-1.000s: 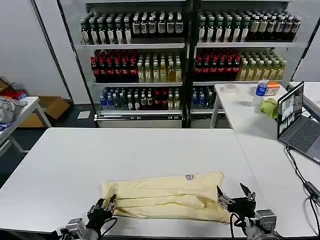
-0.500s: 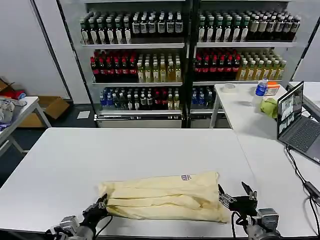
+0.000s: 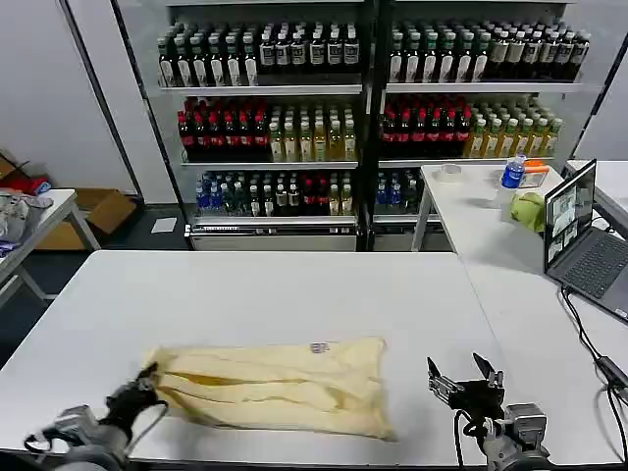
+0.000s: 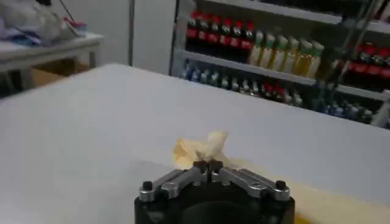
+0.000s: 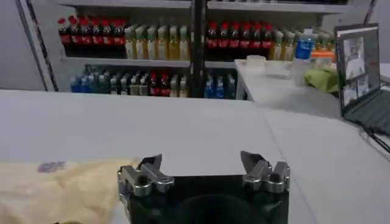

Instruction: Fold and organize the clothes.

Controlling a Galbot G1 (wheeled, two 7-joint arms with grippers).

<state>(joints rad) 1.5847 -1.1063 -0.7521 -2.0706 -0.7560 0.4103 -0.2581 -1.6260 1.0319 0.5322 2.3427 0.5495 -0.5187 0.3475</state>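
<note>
A folded pale yellow cotton T-shirt (image 3: 270, 386) lies on the white bench (image 3: 294, 294) (drink shelves (image 3: 363, 108) behind). The left pincer (image 3: 147, 378) pinches its corner; the right pincer (image 3: 461, 378), fingers apart, sits beside it.

Left tool (image 3: 147, 377) sits low at the near left, fingers pinched together on a cloth corner; right tool (image 3: 463, 376) hovers at the near right, fingers spread, holding nothing.

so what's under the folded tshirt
The T-shirt lies flat on the white table. Nothing pokes out from beneath; whatever its folds cover can't be seen. The left pincer pinches its end.
</note>
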